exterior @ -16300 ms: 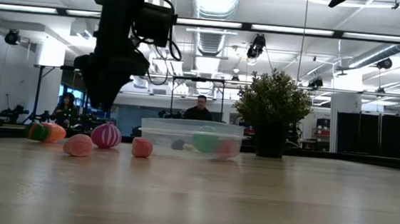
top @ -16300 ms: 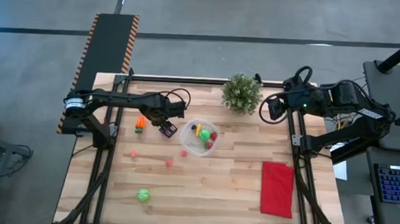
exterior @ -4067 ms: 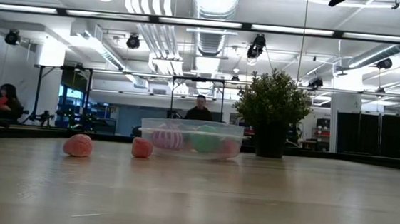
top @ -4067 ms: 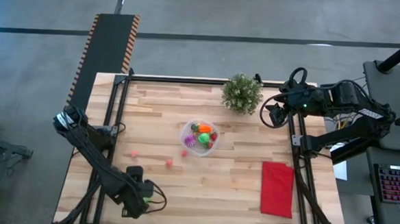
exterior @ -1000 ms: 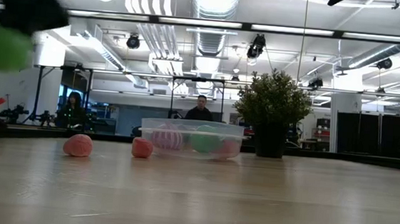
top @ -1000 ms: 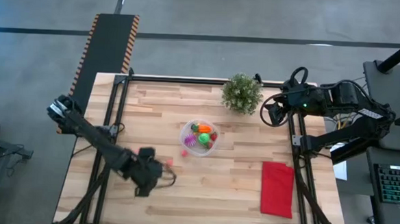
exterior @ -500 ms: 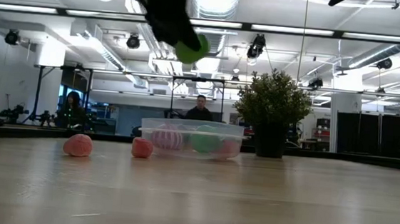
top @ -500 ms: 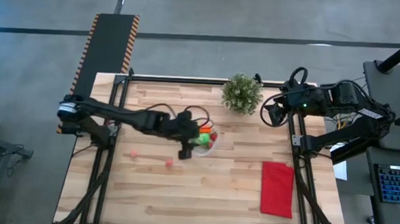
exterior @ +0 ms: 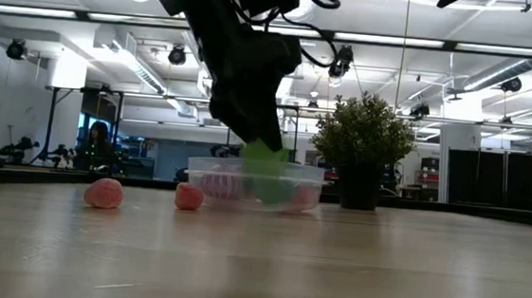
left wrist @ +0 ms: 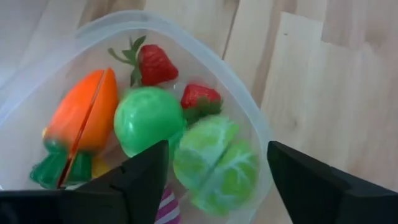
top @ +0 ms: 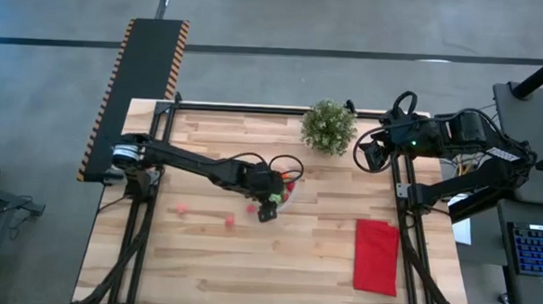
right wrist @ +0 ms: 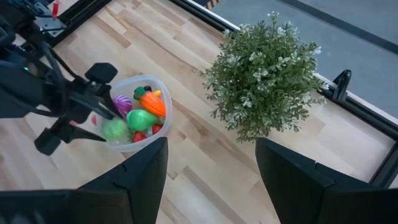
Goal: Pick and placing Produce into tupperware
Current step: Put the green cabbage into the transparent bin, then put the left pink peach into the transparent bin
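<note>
My left gripper (top: 270,206) is open, pointing down over the near side of the clear round bowl (top: 286,197). A light green cabbage piece (left wrist: 214,165) is between its spread fingers without touching them, dropping into the bowl (left wrist: 249,106); in the low view the cabbage (exterior: 263,163) shows blurred just under the gripper. The bowl also holds an orange carrot (left wrist: 84,115), a green ball (left wrist: 148,118), two strawberries (left wrist: 152,62) and a purple piece. Three small pink pieces (top: 229,221) lie on the table left of the bowl. My right gripper (top: 363,152) is open and empty at the far right, beside the plant.
A bushy potted plant (top: 329,127) stands at the far edge, right of the bowl. A flat red cloth (top: 376,257) lies at the near right. The pink pieces (exterior: 104,192) sit on bare wood left of the bowl, with open table near and left.
My left gripper has swung from the table's near left toward the bowl, carrying the green cabbage piece up high, then come down over the bowl. The piece, at the fingers half a second ago, now is lower, at the bowl.
</note>
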### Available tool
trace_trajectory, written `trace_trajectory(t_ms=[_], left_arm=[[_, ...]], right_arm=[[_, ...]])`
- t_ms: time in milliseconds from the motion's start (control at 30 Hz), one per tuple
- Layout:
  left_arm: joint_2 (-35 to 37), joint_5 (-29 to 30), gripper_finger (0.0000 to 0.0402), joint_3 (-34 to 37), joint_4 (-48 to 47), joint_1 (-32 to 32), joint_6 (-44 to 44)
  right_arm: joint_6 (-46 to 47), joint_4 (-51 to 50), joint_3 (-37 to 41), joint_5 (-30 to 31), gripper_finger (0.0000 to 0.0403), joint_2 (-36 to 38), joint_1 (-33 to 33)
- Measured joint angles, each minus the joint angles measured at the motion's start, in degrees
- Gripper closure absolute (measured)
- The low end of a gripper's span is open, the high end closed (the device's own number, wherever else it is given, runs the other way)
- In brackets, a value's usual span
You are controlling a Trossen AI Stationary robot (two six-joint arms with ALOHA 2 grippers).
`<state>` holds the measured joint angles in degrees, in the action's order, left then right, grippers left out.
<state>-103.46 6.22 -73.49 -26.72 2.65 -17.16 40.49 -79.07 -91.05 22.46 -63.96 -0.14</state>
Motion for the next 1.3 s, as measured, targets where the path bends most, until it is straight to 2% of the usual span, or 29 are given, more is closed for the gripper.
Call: trace_trajectory(t_ms=[167, 267, 433, 600, 767, 933, 1300], left_arm=[[0.5, 0.3, 0.0112, 0.0, -0.7, 0.0, -0.5], [2.1, 0.3, 0.0104, -0.1, -4.8, 0.0, -0.4], [7.5, 0.3, 0.0103, 0.0, -18.4, 0.9, -0.2], [14.3, 0.0, 0.0103, 3.6, -32.5, 4.4, 2.8], [19.5, -1.6, 0.0103, 8.2, -43.7, 6.4, -3.8], [25.7, -5.3, 0.0103, 14.6, -43.0, 6.9, -10.2], [40.4, -5.7, 0.0103, 33.6, -36.9, 10.6, -17.4]], right_arm=[[0.0, 0.0, 0.0, 0.0, 0.0167, 0.0, 0.0], [0.0, 0.0, 0.0, 0.0, 0.0168, 0.0, 0.0], [0.0, 0.0, 0.0, 0.0, 0.0168, 0.0, 0.0], [-0.5, 0.0, 0.0, 0.0, 0.0168, 0.0, 0.0], [-0.5, 0.1, 0.1, 0.1, 0.0168, 0.0, 0.0], [-0.7, 0.1, 0.5, 0.6, 0.0168, 0.0, 0.0], [-0.4, 0.2, 1.4, 0.7, 0.0168, 0.0, 0.0]])
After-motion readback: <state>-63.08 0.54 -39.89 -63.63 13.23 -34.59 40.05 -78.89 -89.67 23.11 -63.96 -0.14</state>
